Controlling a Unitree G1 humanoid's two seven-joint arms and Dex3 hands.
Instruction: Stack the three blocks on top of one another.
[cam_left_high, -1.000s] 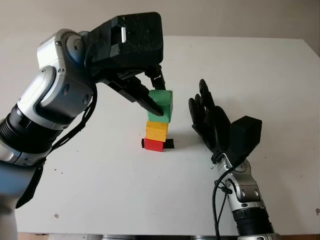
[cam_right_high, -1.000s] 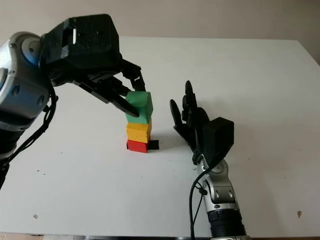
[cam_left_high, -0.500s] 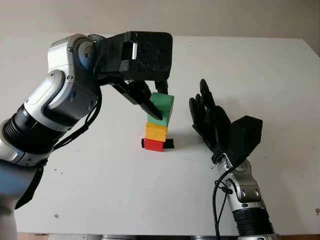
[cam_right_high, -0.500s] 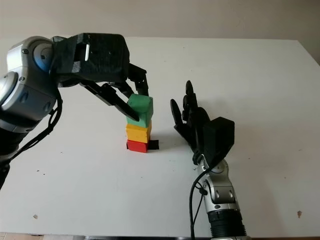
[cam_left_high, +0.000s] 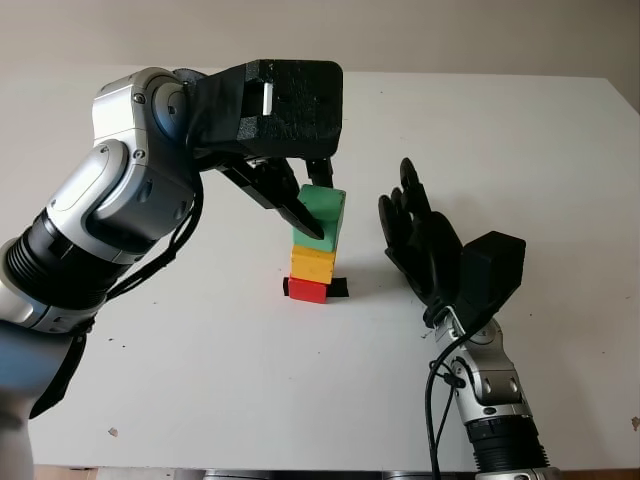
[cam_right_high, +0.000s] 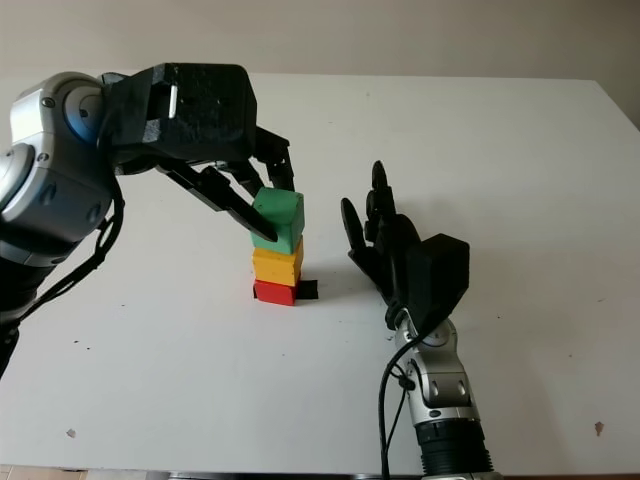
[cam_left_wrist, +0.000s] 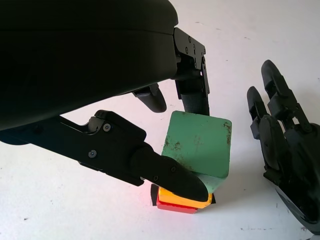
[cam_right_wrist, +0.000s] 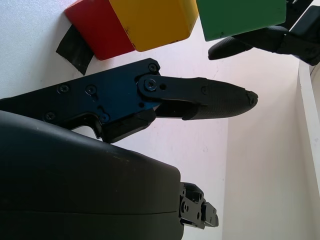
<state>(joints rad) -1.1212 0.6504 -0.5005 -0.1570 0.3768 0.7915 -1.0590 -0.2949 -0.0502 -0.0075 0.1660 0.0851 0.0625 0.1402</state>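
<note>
- My left hand (cam_left_high: 305, 200), the black three-fingered one, grasps the green cube-shaped block (cam_left_high: 321, 214) from both sides, one finger across its near face and others behind it.
- The green block sits tilted on the yellow cube-shaped block (cam_left_high: 312, 263), which stands on the red cube-shaped block (cam_left_high: 307, 290); the column stands near the middle of the white surface (cam_left_high: 520, 150), beside a small strip of black tape (cam_left_high: 339, 288).
- Change over the last second: the green block has come down slightly over the yellow block, together with my left hand. Over the last half second little has moved.
- Meaning, as I judge it: all three blocks are in one column, so only the release is left. The green block looks skewed and overhangs toward the right edge of the surface, so I would square it before letting go, or it may slide off.
- My right hand (cam_left_high: 425, 245) is open and upright just beside the column on its right, apart from the blocks.
</note>
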